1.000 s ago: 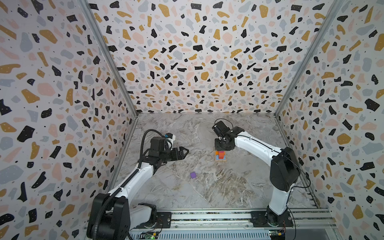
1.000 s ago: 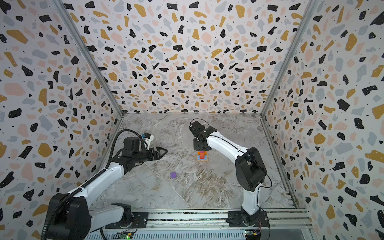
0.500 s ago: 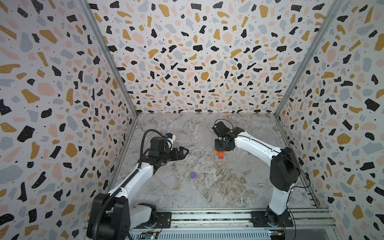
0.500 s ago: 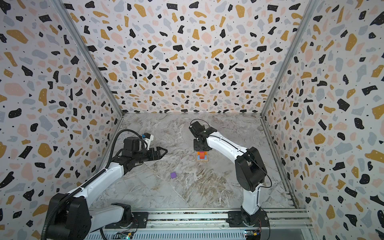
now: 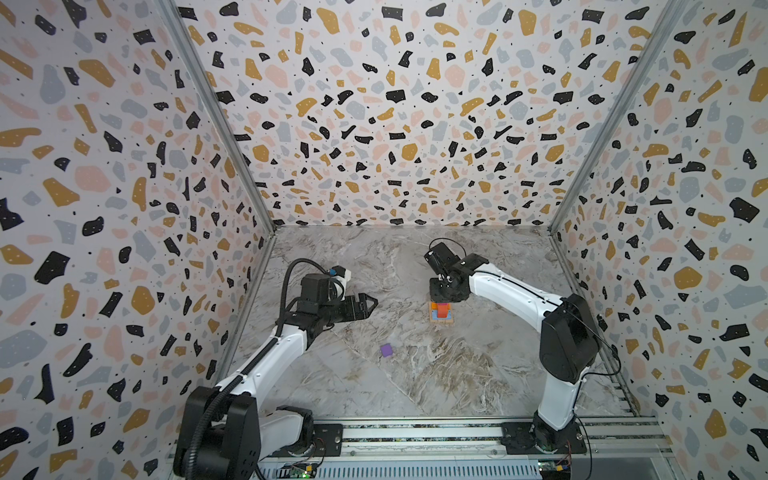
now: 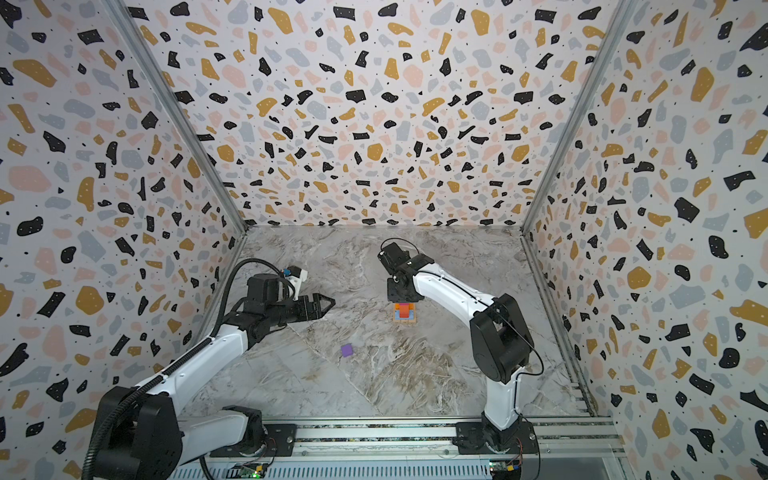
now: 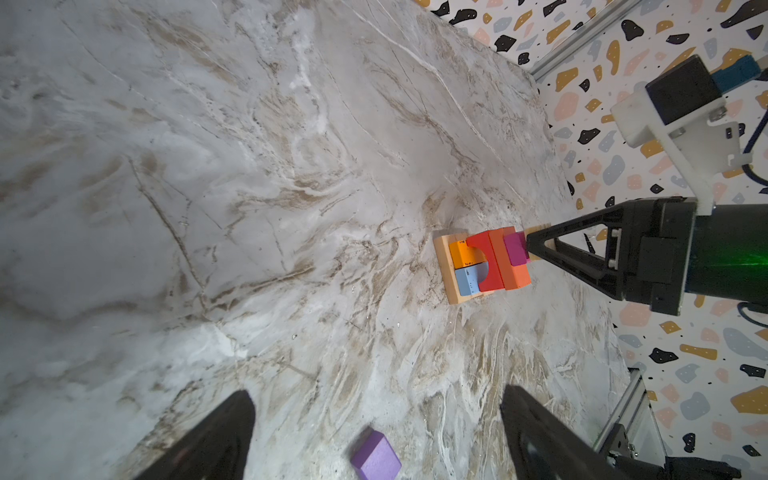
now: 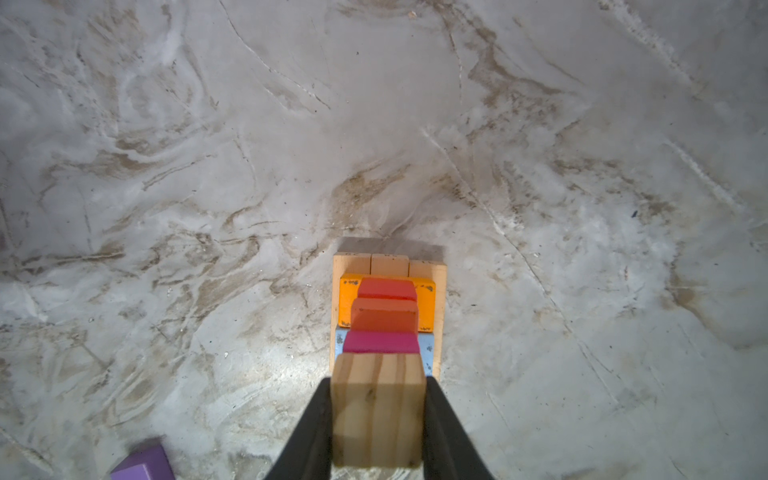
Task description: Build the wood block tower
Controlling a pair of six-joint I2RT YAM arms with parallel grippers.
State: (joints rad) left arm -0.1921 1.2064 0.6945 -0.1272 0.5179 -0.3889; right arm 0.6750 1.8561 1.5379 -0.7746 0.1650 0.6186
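1. Tower (image 5: pixel 441 312) stands mid-floor (image 5: pixel 457 382), between the arms. From the bottom up it is a tan plank base, orange and blue blocks, a red arch, an orange-red block and a magenta block (image 7: pixel 515 249). No lean is visible in either wrist view.
2. Right gripper (image 8: pixel 378 380) is clamped on a tan block (image 8: pixel 378 415), straight over the magenta block. I can't tell whether the tan block touches the stack or hangs just above it.
3. Left gripper (image 5: pixel 370 307) has its jaws spread wide and holds nothing. It hovers well to the left of the tower.
4. Purple cube (image 5: pixel 386 350) lies loose on the floor, apart from the tower and nearer the left gripper.
5. My read is that most of the build is done. The tan block has yet to be seated and released, and the purple cube probably goes on last.
6. The top step is narrow, so an off-centre release could shove the upper blocks.
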